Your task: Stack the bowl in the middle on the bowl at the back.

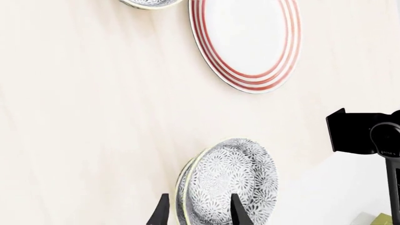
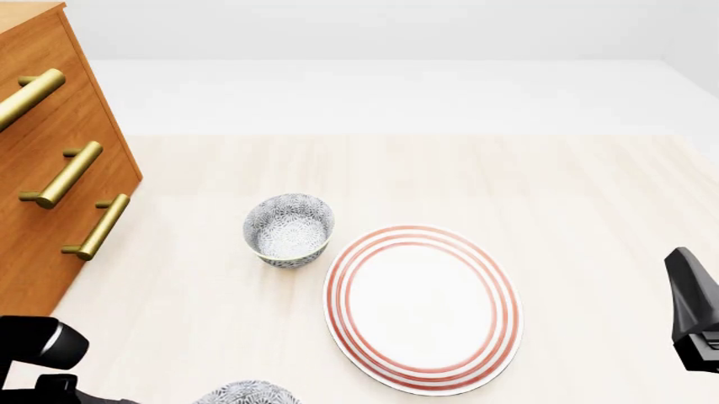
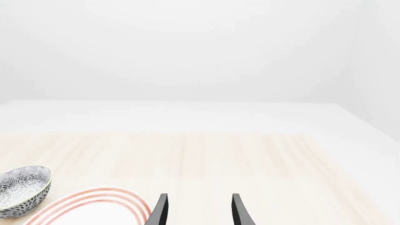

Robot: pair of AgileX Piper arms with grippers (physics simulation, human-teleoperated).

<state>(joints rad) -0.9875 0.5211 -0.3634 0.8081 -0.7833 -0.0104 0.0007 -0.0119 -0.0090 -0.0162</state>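
Bowl in the middle [image 1: 228, 180]: small, round, grey-and-white floral pattern, pale cream rim. It lies at the table's near edge, toward the near-left corner; the front view shows only its top at the bottom of the picture.

Bowl at the back [image 2: 289, 229]: same pattern and size, upright on the table, farther from the near edge than the other bowl, on the left half. Nothing is in it. It stands just beside the plate's far-left rim; I cannot tell whether they touch.

Plate [image 2: 423, 307]: large, white, red rings near the rim. It lies flat on the table about midway between the left and right edges, nearer the near edge than the far one.

My left pincer [image 1: 198, 211]: fingers spread, one tip on either side of the near bowl's rim in my left wrist view. I cannot tell whether the fingers touch the bowl. Not closed on it.

My right pincer [image 3: 196, 210]: fingers apart, nothing between them, over the table near the plate's right side.

Right arm [image 2: 696, 311]: dark body at the table's right edge, apart from both bowls.

Drawer cabinet [image 2: 56, 168]: wooden, brass bar handles, standing along the table's left edge.

Table [image 2: 561, 194]: pale wood grain.
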